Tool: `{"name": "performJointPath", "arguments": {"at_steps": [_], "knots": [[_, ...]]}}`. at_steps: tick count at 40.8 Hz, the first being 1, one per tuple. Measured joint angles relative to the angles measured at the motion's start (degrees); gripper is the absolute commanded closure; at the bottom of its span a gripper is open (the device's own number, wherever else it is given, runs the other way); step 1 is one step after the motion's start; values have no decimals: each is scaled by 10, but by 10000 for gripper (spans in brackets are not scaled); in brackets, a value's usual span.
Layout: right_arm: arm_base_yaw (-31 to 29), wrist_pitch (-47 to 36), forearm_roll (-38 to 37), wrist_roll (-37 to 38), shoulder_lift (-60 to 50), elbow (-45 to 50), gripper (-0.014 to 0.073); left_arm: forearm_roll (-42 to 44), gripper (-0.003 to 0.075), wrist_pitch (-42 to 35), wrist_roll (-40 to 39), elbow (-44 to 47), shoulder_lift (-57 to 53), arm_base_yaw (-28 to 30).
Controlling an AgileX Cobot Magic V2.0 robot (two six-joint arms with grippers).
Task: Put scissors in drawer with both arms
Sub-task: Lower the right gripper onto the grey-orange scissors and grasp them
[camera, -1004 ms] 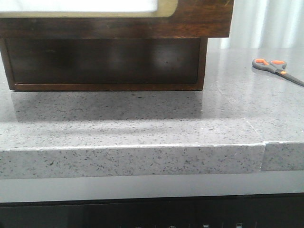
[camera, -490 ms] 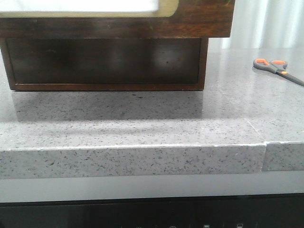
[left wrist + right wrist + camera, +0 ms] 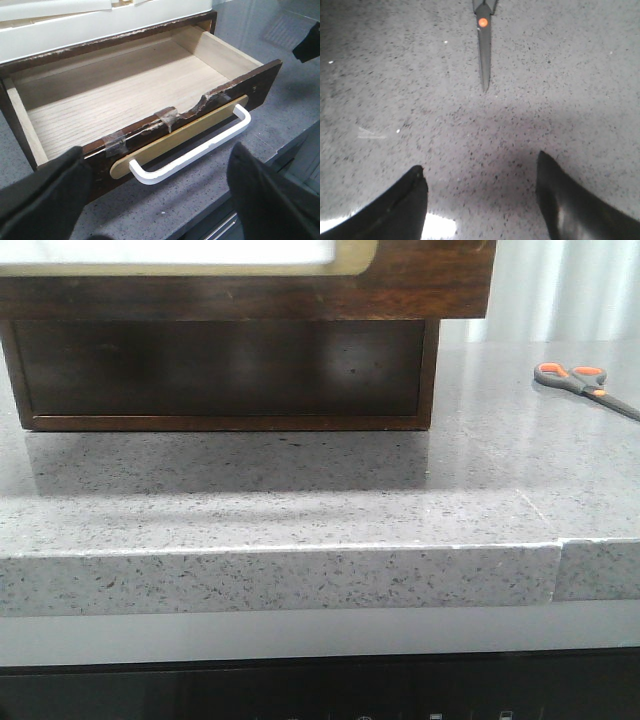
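The scissors [image 3: 580, 380] lie flat on the grey counter at the far right, orange-lined loops toward the cabinet. In the right wrist view their slim blades [image 3: 484, 50] with an orange pivot point toward my right gripper [image 3: 479, 162], which is open and empty, above the counter, a short way short of the blade tip. The drawer [image 3: 420, 280] stands pulled out at the top of the front view. In the left wrist view it [image 3: 260, 85] is open and empty, with a white handle [image 3: 200, 150] on a tan plate. My left gripper [image 3: 157, 150] is open, just in front of the handle, not touching it.
The dark wooden cabinet body [image 3: 220, 370] sits under the pulled-out drawer. The speckled grey counter [image 3: 300, 480] has a front edge with a seam [image 3: 556, 570] at the right. A black shape [image 3: 309, 42] shows beyond the drawer in the left wrist view.
The whole front view has shifted a few pixels to the right. Nothing else has visibly changed.
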Motion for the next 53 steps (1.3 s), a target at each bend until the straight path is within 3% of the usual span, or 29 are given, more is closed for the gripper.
{"name": "performJointPath", "arguments": {"at_steps": [23, 45, 48, 53], "knots": [[-5, 113, 23, -44, 319, -267, 102, 0, 177, 0, 0, 0, 0, 0], [-9, 162, 32, -48, 491, -451, 108, 0, 177, 0, 0, 0, 0, 0], [-9, 170, 34, -48, 499, -465, 168, 0, 177, 0, 0, 0, 0, 0], [-9, 176, 30, -48, 505, -474, 349, 0, 177, 0, 0, 0, 0, 0]]}}
